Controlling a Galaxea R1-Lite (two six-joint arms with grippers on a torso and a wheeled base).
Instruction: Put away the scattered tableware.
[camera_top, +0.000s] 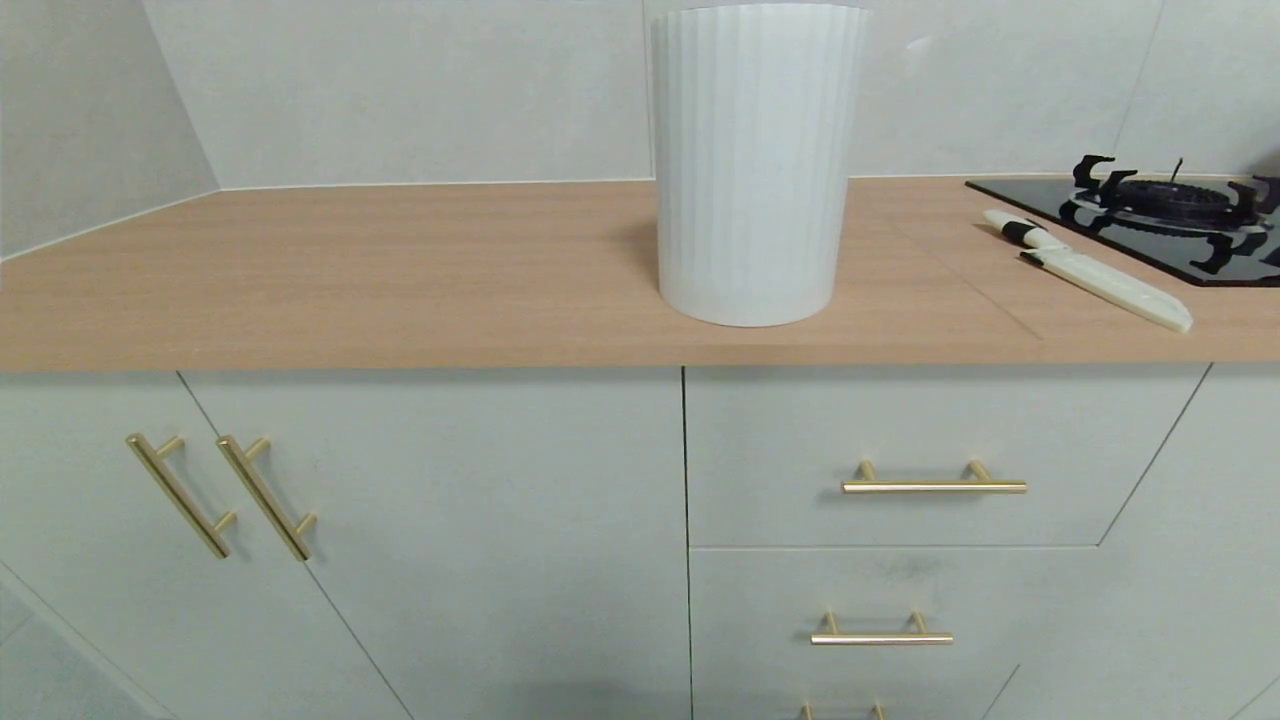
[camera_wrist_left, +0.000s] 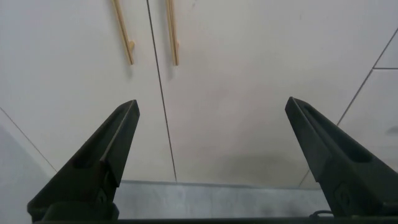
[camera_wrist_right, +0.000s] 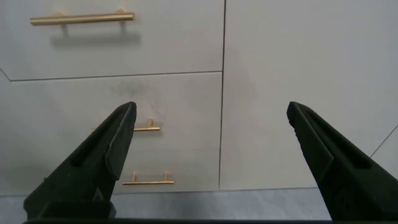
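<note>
Wood counter (camera_top: 400, 270) w/ white canister (camera_top: 750, 170), knife (camera_top: 1092, 276)

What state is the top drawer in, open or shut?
Shut: the top drawer lies flush with the cabinet door beside it, thin seams all around.

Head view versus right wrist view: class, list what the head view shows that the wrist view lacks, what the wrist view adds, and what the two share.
Head view's own: the wooden countertop, a ribbed white container standing on it near the front edge, a white knife lying by the black stove burner, and two cabinet door handles at the robot's left.
Right wrist view's own: the right gripper, open with nothing between its fingers, facing the cabinet.
Shared: the pale drawer fronts and the gold top drawer handle, with smaller handles below.
</note>
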